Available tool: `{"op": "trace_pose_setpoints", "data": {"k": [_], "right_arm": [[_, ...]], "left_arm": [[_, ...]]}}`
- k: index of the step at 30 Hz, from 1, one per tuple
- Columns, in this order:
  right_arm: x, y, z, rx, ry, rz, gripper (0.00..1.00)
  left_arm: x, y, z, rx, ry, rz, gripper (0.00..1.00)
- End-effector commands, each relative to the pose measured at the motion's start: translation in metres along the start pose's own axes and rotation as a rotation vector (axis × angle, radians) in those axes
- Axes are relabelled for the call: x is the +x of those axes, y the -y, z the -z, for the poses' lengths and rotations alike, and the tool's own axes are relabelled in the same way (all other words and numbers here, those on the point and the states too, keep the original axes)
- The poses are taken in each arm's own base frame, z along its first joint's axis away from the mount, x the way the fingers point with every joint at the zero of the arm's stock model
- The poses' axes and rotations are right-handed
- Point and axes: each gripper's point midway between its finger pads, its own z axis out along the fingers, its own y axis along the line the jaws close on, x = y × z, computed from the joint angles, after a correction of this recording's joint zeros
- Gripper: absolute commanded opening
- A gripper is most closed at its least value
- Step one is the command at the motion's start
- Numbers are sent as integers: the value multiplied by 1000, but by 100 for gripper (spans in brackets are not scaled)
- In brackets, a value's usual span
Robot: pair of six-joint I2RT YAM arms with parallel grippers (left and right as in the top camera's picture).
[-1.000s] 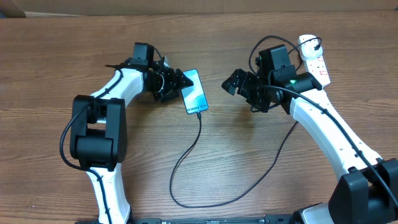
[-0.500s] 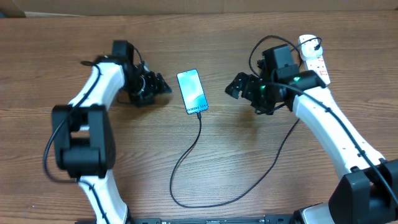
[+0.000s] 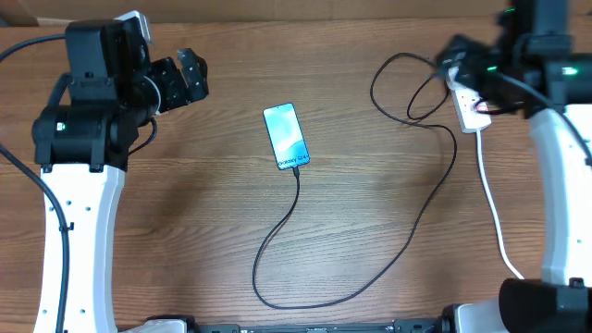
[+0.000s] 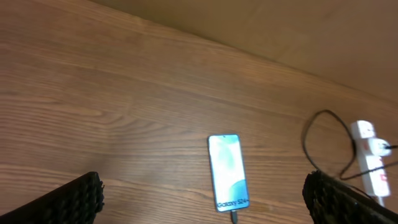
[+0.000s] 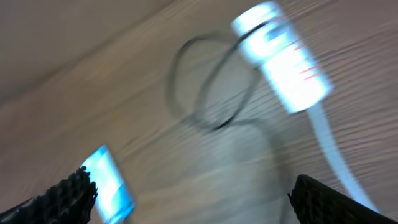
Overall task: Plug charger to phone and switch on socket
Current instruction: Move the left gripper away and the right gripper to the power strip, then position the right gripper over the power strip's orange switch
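Note:
The phone [image 3: 286,136] lies flat mid-table with its cyan screen lit; it also shows in the left wrist view [image 4: 227,170] and, blurred, in the right wrist view [image 5: 109,180]. The charger cable [image 3: 298,207] has its tip in the phone's bottom edge. It loops toward the front, then up right to the socket [image 3: 470,100], a white power strip at the far right. My left gripper [image 3: 188,78] is open and empty, raised far left of the phone. My right gripper [image 3: 459,57] is open and empty above the socket [image 5: 283,57], partly hiding it.
The strip's thick white cord [image 3: 493,208] runs down the right side toward the front edge. Black cable coils [image 3: 407,88] lie left of the strip. A tan wall edge runs along the back of the wooden table [image 3: 185,203].
Both arms have pulled back from the phone. The left gripper has risen to the far left. The right gripper has swung right, over the power strip. Phone and cable have not moved.

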Motion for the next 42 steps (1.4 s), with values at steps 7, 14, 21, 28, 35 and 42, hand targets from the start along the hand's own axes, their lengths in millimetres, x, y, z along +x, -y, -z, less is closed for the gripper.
{"op": "trace_pose_setpoints", "data": {"k": [7, 14, 21, 28, 35, 42], "right_arm": [[-53, 101, -73, 181, 33, -66, 100], [-73, 145, -130, 301, 66, -55, 100], [-67, 168, -175, 362, 41, -61, 100], [-47, 188, -215, 427, -28, -58, 100], [-30, 194, -239, 424, -82, -58, 100], [-21, 187, -253, 365, -113, -65, 100]], "left_arm": [[18, -18, -23, -87, -88, -14, 100], [22, -20, -24, -95, -106, -13, 100], [22, -20, -24, -95, -107, -13, 100], [22, -20, -24, -95, -106, -13, 100], [22, -20, -24, -95, -106, -13, 100], [22, -20, -24, -95, -107, -13, 99]]}}
